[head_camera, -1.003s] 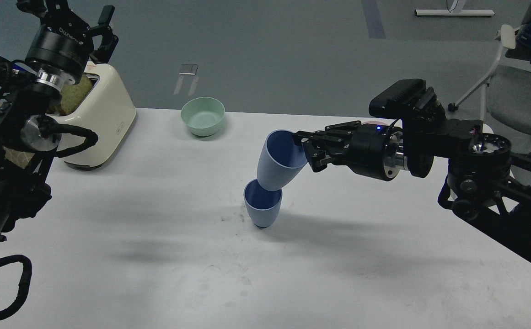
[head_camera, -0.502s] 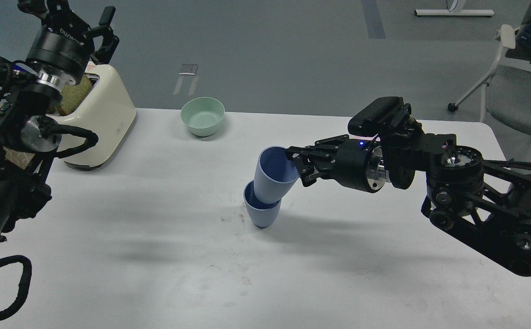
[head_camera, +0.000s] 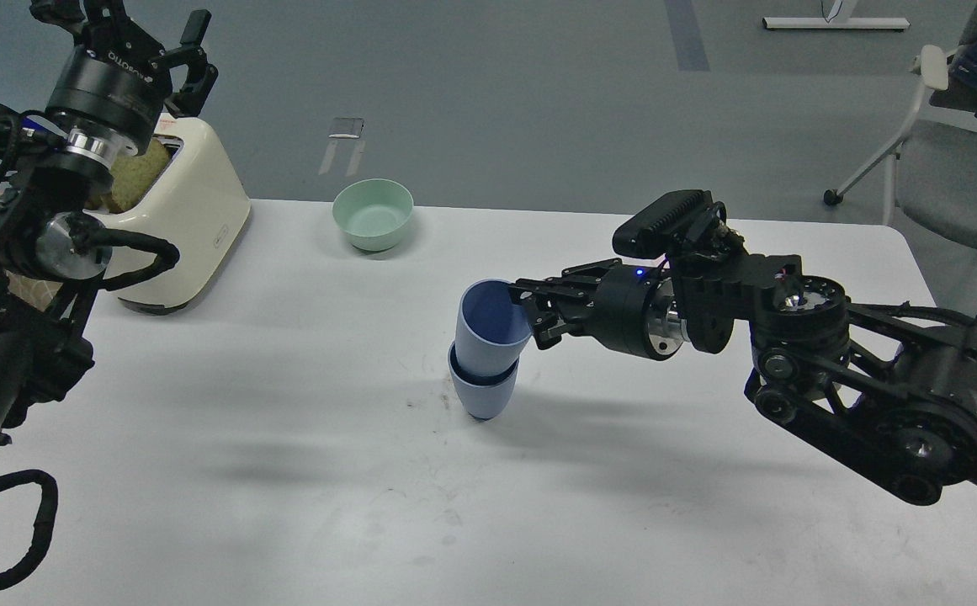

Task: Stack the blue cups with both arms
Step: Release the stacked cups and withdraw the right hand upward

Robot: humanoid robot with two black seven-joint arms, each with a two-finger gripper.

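Observation:
Two periwinkle-blue cups stand near the table's middle. The lower cup (head_camera: 481, 394) stands upright on the table. The upper cup (head_camera: 488, 328) sits inside it, tilted slightly right, with most of it showing. My right gripper (head_camera: 527, 313) comes in from the right and is shut on the right rim of the upper cup. My left gripper (head_camera: 130, 34) is raised at the top left, above the toaster, far from the cups; its fingers are spread and hold nothing.
A cream toaster (head_camera: 181, 215) with bread stands at the table's back left. A pale green bowl (head_camera: 373, 213) sits at the back centre. A grey chair (head_camera: 951, 160) stands off the table at the right. The white table (head_camera: 286, 471) fills the foreground.
My right gripper has moved left and down with the upper cup, lowering it from just above the lower cup's rim into the lower cup. The left arm has stayed still.

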